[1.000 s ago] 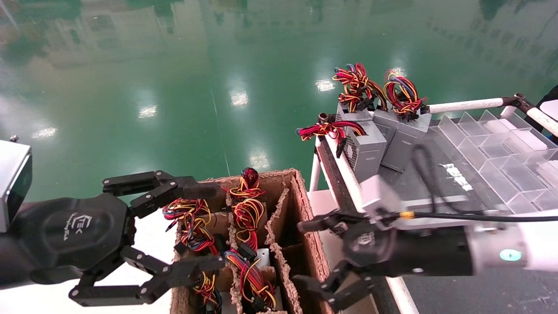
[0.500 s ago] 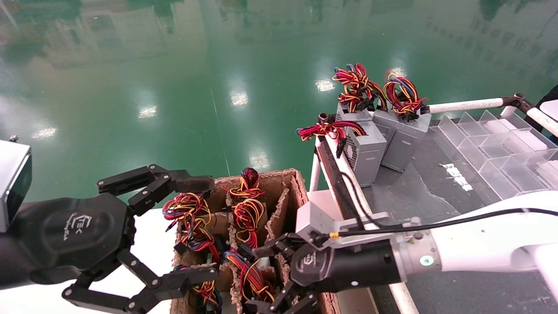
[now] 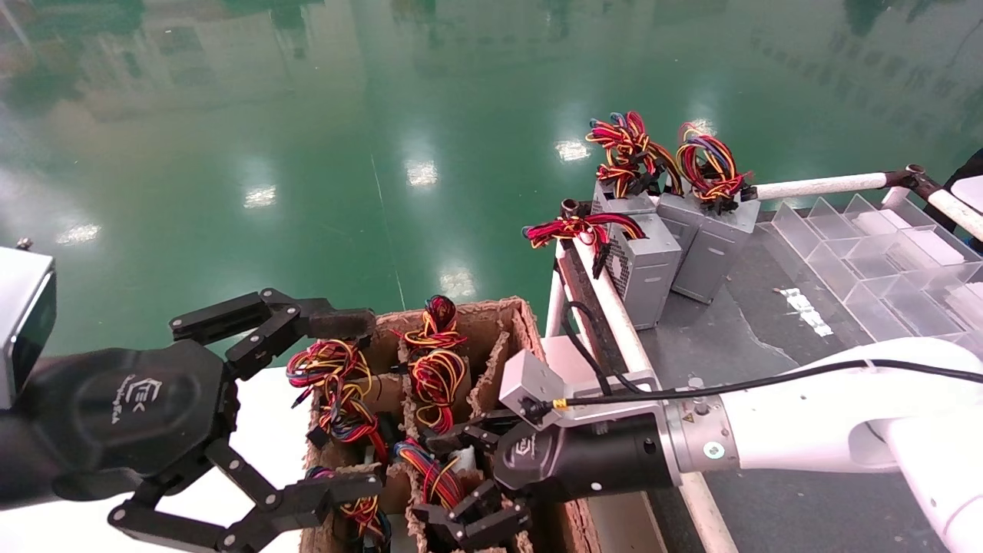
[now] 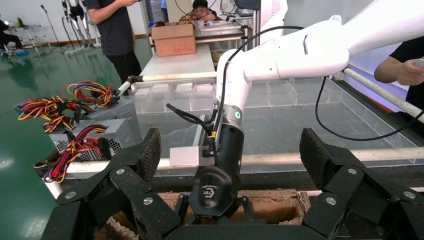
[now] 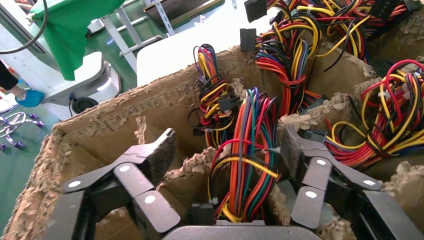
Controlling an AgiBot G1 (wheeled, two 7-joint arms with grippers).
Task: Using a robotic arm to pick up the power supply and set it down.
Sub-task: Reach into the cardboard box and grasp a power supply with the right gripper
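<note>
Head view: right gripper (image 3: 467, 482) of the robotic arm (image 3: 799, 430) reaches into the cardboard box (image 3: 530, 338), jaws spread wide either side of the power supply's (image 3: 463, 459) wire bundle (image 5: 247, 150), not clamped; left gripper (image 3: 307, 407) hangs wide open at the box's left side.

A glossy green floor (image 3: 322, 153) fills the far ground. On the dark surface (image 3: 737, 322) at the right, three grey metal units (image 3: 676, 238) stand together at its far corner, each topped by looped coloured wires. Beside them lies a clear plastic divider tray (image 3: 875, 269). White tube rails (image 3: 822, 184) edge that surface. In the left wrist view, a brown carton (image 4: 173, 39) sits on a far white table (image 4: 182, 62), with one person standing beside it and another seated behind.
</note>
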